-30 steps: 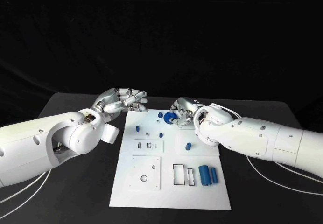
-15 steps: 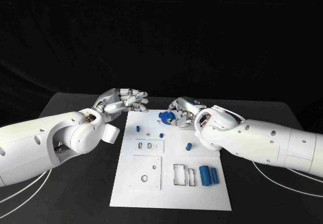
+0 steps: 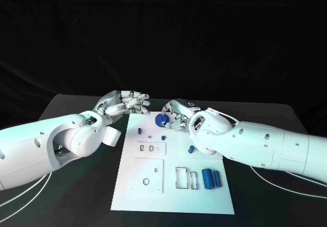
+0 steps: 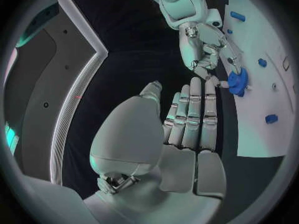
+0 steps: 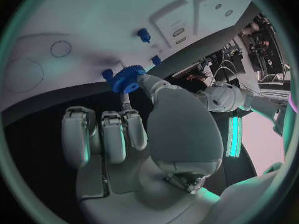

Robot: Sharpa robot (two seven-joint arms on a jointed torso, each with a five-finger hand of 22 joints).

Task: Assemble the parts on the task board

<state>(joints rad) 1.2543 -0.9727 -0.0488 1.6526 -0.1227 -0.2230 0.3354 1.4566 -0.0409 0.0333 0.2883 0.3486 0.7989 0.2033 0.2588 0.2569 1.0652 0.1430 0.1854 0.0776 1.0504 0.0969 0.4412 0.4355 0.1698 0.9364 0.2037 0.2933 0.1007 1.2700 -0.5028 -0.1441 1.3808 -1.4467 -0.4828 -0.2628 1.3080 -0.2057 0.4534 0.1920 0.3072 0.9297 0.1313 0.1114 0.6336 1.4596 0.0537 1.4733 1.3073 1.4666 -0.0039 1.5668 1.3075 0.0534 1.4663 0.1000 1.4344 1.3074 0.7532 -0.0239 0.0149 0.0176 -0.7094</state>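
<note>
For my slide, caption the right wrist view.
Right hand pinches a blue gear in its fingers over the white task board.

Bright arms, black surroundings
Top light glares off the white task board (image 3: 174, 189); wrist views bend at the rim, cyan-tinged.

Two bulky glossy white arm shells, small dark screw dots on the right arm (image 3: 272, 146). Silver segmented left hand (image 3: 126, 102) and right hand (image 3: 178, 113). Thin white cables (image 3: 24, 196) trailing beneath.
</note>
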